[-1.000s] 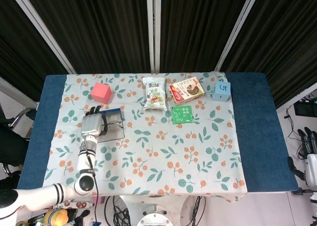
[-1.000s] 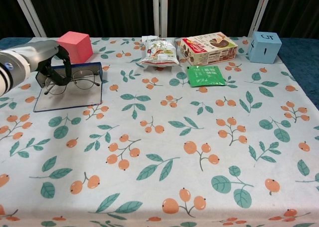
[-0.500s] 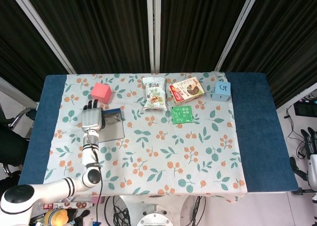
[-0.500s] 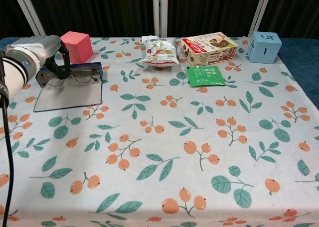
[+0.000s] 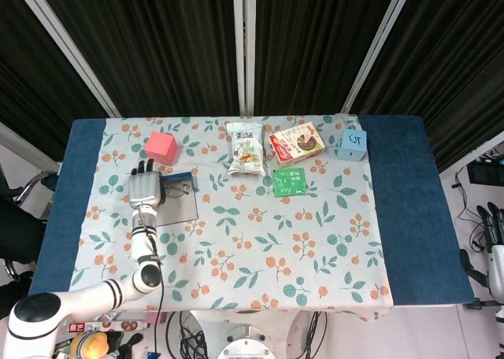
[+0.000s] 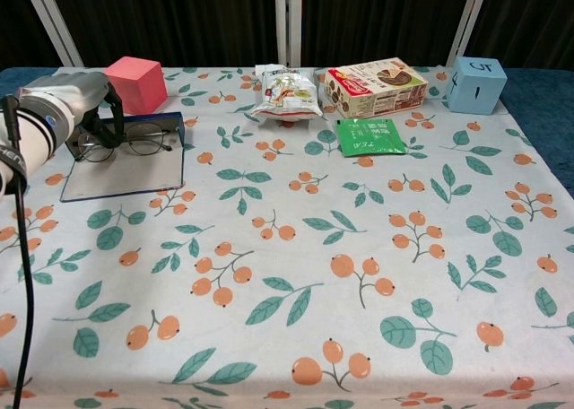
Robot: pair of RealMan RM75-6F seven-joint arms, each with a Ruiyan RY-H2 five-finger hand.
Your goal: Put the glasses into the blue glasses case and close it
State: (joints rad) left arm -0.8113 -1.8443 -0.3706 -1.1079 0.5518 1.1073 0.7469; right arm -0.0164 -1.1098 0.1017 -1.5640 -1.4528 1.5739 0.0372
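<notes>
The left hand (image 6: 76, 104) pinches the glasses (image 6: 126, 140) near the bridge, over the open blue case (image 6: 126, 171) at the far left. If they land crooked, the case may not close.

Blue cube (image 6: 475, 82): dark digit on its top face reads "5", also seen in the head view (image 5: 353, 142).
Green packet (image 6: 370, 136), just in front of the snack box (image 6: 375, 84): white print, too small to read.
Snack box: printing not legible.
Snack bag (image 6: 285, 91), left of the snack box: printing not legible.
</notes>
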